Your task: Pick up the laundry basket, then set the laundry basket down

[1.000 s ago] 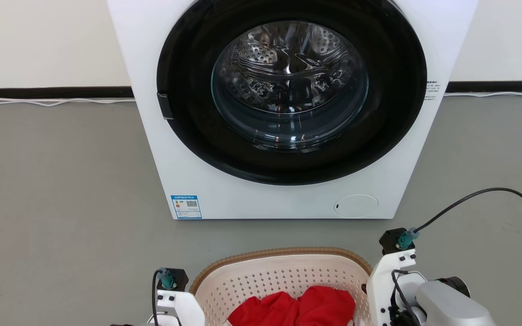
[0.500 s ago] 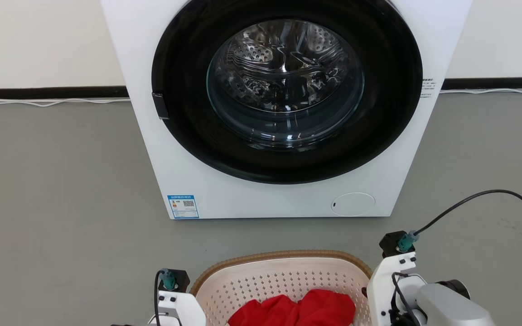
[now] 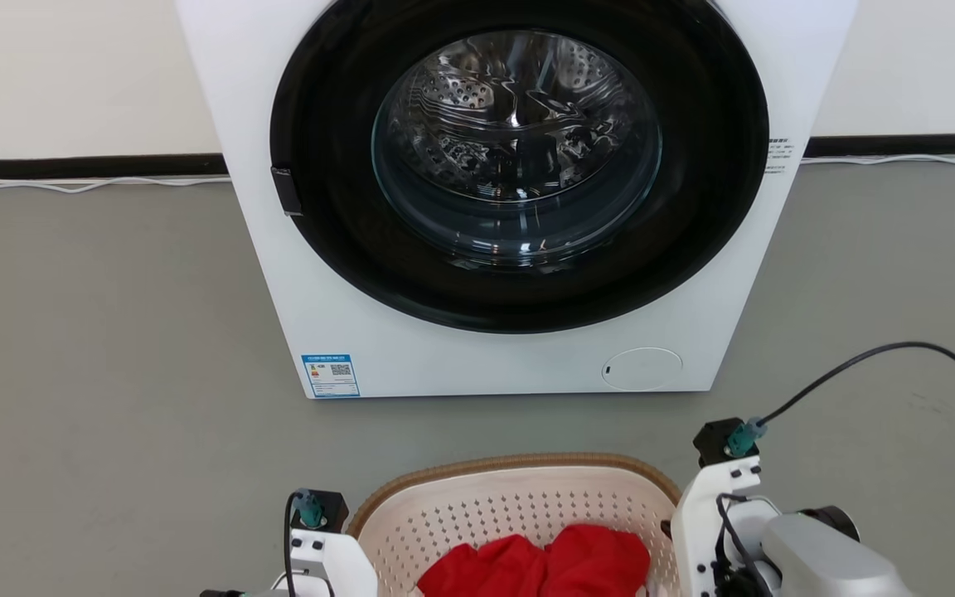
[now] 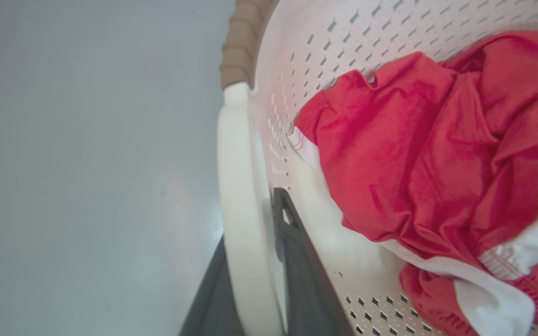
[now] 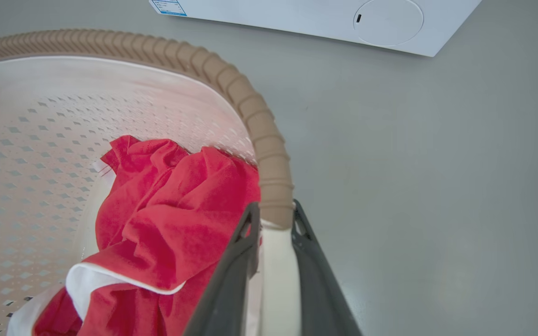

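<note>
One laundry basket [image 3: 512, 462] is being held. Its two white handles [image 4: 240, 186] are being pinched by the left gripper [image 4: 252, 228] and right gripper [image 5: 273, 213].

The left gripper [image 4: 255, 219] and right gripper [image 5: 274, 207] have flat dark grey fingers [image 5: 231, 275] with triangular holes near the tips. White boxy wrists [image 3: 714, 514] carry black blocks [image 3: 714, 439] with teal plugs [image 3: 743, 438]; a thin black cable [image 3: 900, 347] leaves the right plug. The right forearm [image 3: 826, 560] is pale grey.

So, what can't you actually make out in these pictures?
- Head view: near half of the laundry basket, cut off by the bottom edge.
- Head view: print on the blue label of the washing machine, too small.
- Wrist views: much of the basket's floor, hidden under the red garment.
</note>
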Available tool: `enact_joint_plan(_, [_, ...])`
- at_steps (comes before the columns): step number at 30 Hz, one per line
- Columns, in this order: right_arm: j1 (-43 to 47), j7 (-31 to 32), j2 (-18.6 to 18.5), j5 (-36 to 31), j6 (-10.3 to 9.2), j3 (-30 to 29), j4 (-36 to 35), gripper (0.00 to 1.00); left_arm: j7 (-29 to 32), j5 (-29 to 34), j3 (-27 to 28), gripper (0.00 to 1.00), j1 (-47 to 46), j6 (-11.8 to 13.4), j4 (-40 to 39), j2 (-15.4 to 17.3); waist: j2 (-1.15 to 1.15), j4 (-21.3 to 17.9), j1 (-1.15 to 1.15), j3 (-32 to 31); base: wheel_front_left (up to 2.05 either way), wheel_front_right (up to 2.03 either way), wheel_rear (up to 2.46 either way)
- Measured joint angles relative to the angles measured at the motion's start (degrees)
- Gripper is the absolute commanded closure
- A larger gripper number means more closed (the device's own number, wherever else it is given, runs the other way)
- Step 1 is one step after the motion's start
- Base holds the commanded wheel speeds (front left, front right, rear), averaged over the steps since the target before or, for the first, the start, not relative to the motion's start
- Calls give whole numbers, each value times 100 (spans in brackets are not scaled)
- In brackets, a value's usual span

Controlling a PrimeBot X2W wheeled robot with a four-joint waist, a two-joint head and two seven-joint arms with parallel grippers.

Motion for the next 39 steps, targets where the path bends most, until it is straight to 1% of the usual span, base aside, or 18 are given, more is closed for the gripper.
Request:
enact_joint_plan(27, [-170, -213, -18, 454, 0, 506, 20, 100, -1, -43, -100, 100, -123, -3, 20, 11, 0, -34, 0, 130, 0, 0, 0])
enact_joint_plan(33, [-316, -458, -48, 467, 0, 576, -10, 100, -126, -42, -118, 100, -333, 2, 31, 25, 0, -45, 0, 377, 0, 0, 0])
enact_joint_plan(39, [-564, -792, -148, 522, 0, 633, -57, 100, -302, -27, -146, 100, -669, 59, 23, 21, 0, -44, 0, 824, 0, 0, 0])
